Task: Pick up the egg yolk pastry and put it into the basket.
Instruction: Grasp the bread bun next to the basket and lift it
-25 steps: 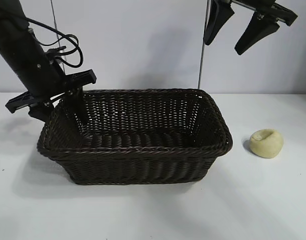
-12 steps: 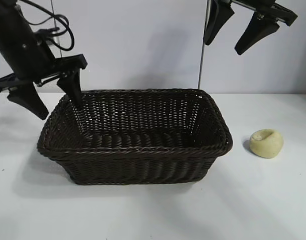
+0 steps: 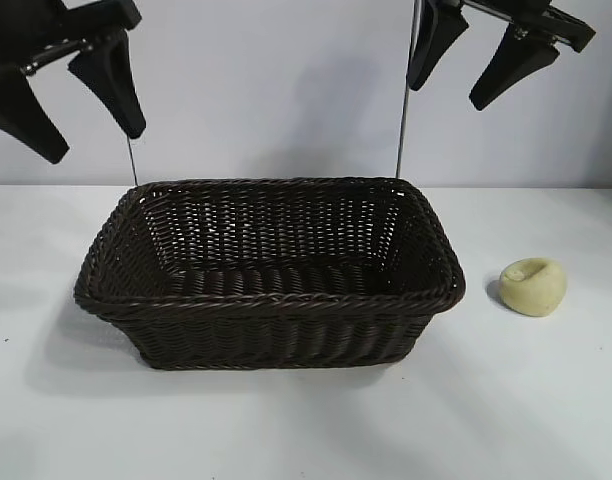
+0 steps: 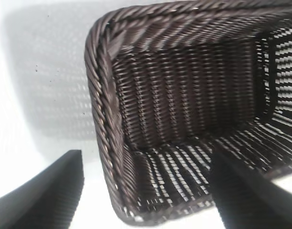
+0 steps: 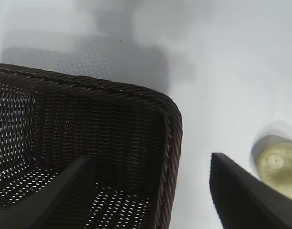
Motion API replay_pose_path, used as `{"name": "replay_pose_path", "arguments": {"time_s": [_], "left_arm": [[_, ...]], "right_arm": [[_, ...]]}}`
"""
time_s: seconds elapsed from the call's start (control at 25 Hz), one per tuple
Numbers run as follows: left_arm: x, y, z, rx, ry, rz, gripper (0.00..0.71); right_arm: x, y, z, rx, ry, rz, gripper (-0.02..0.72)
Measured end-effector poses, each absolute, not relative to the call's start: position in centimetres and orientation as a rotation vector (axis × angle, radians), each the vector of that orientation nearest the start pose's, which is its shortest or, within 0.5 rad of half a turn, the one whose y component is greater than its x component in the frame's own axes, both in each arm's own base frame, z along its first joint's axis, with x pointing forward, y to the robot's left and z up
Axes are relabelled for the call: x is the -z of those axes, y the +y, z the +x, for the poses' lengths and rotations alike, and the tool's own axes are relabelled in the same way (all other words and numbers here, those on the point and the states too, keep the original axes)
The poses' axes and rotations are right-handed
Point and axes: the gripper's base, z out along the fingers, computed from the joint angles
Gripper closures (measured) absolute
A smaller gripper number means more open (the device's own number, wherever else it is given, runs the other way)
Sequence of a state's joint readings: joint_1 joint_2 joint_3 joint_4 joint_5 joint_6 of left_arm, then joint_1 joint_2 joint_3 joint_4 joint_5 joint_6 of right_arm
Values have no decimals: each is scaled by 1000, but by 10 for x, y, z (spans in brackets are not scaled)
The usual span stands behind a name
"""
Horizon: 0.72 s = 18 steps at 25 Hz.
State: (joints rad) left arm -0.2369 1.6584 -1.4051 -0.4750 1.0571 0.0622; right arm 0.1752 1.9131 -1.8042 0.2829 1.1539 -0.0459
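The dark brown wicker basket (image 3: 271,270) stands mid-table with nothing in it; its rim corner shows in the left wrist view (image 4: 100,95) and the right wrist view (image 5: 172,124). The pale yellow egg yolk pastry (image 3: 533,286) lies on the table to the basket's right, dent upward, and sits beside one fingertip in the right wrist view (image 5: 276,164). My left gripper (image 3: 91,145) hangs open and empty high above the basket's left end. My right gripper (image 3: 446,98) hangs open and empty high over the basket's right end, left of the pastry.
The white table (image 3: 306,420) runs around the basket, with bare surface in front and at both sides. A pale wall (image 3: 276,90) closes the back. Two thin upright rods (image 3: 403,110) stand behind the basket.
My left gripper has risen from the basket's left rim to well above it, still open. The right gripper, basket and pastry have not moved.
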Motion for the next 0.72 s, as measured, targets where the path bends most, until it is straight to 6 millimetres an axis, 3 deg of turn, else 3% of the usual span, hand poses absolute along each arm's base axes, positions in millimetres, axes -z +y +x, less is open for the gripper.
{"name": "replay_pose_path", "arguments": {"time_s": [0.2,0.72], "left_arm": [[-305,-123,332,791,2683,94,175],[-310,-127,340,854,2583,14,175]], "right_arm": [[-312,96,407,-422,2728,-216,207],[-312,95,407,-419,2727,-216,207]]}}
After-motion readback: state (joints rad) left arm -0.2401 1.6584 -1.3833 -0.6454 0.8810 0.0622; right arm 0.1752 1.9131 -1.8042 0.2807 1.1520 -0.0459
